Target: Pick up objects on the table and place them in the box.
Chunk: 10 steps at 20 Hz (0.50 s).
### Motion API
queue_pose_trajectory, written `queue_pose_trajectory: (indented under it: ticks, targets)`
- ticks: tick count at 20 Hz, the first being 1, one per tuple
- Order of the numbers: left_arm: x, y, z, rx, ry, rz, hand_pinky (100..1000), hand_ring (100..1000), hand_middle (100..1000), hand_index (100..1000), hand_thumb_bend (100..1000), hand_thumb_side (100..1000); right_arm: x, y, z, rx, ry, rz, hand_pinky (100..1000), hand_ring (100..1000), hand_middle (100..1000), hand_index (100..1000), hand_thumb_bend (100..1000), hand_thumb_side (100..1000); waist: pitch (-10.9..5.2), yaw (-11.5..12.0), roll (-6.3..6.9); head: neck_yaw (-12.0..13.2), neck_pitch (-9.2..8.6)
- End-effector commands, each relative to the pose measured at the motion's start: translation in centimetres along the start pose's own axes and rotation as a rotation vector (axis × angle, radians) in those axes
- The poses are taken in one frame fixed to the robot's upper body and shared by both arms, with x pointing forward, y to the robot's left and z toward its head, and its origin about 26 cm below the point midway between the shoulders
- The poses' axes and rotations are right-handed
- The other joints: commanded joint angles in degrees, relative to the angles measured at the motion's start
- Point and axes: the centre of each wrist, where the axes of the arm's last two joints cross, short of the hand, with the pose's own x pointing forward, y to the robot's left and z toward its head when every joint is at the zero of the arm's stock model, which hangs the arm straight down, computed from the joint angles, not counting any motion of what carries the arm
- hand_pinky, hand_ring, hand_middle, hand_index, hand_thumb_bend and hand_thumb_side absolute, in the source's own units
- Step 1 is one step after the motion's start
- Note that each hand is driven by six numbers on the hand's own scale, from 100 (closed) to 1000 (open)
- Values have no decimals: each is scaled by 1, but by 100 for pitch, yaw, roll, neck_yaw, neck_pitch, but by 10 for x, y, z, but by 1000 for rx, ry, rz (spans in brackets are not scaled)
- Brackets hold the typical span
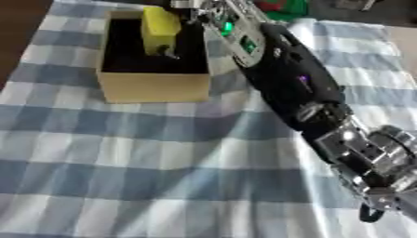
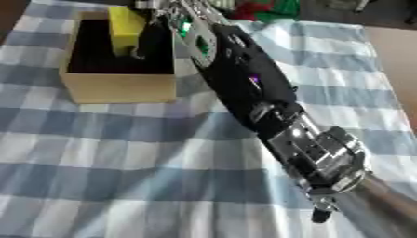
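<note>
Checked cloth [image 1: 163, 176] below — right robot hand [image 1: 191, 9] open by yellow block [image 1: 159, 28] in box [image 1: 155, 88].

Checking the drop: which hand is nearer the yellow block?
Right. The right hand is over the cardboard box, at the yellow block; the left hand shows in neither view.

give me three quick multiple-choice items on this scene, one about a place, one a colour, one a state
1. Where is the yellow object?
A. in the open box
B. flat on the cloth near the front edge
C. beside the box on the left

2. What colour is the tablecloth?
A. red and white
B. blue and white check
C. plain green

3. What state is the box in?
A. open at the top
B. closed with a lid
C. tipped on its side

Answers: 1 A, the right hand reaches there with the object in the dark interior. 2 B, wide blue and white bands cross. 3 A, its dark inside shows and it stands upright.
</note>
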Motion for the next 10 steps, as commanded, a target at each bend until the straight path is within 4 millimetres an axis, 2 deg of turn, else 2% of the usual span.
queue_pose_trajectory:
  ticks: [1, 2, 3, 4, 5, 8, 10]
  targets:
    - [5, 3, -5, 4, -24, 9, 953, 687, 526, 757, 100, 290, 6, -13, 4, -61, -11, 68, 947, 1000, 943, 1000, 100, 368, -112, 9, 48, -32, -42]
    - [5, 3, -5, 4, -23, 8, 953, 687, 526, 757, 100, 290, 7, -14, 5, -70, -14, 96, 954, 1000, 938, 1000, 170, 416, -112, 1, 48, -35, -29]
    - [5, 3, -5, 4, -22, 8, 953, 687, 526, 757, 100, 290, 7, -15, 5, -79, -14, 118, 954, 1000, 938, 1000, 201, 425, -114, -6, 50, -36, -18]
    - [5, 3, -5, 3, -22, 9, 953, 687, 525, 757, 100, 290, 8, -17, 6, -90, -10, 140, 961, 1000, 943, 1000, 271, 487, -117, -14, 49, -33, -10]
    - [5, 3, -5, 3, -22, 9, 953, 687, 525, 757, 100, 289, 8, -17, 6, -100, -5, 162, 963, 1000, 943, 1000, 294, 502, -120, -20, 48, -31, -6]
    - [4, 3, -5, 2, -21, 9, 953, 687, 525, 758, 100, 289, 7, -19, 6, -119, 2, 199, 964, 1000, 940, 1000, 266, 570, -133, -27, 50, -28, 6]
    - [4, 3, -4, 0, -19, 8, 953, 687, 525, 758, 100, 289, 7, -20, 7, -124, -6, 197, 965, 1000, 937, 1000, 256, 565, -143, -33, 58, -22, 4]
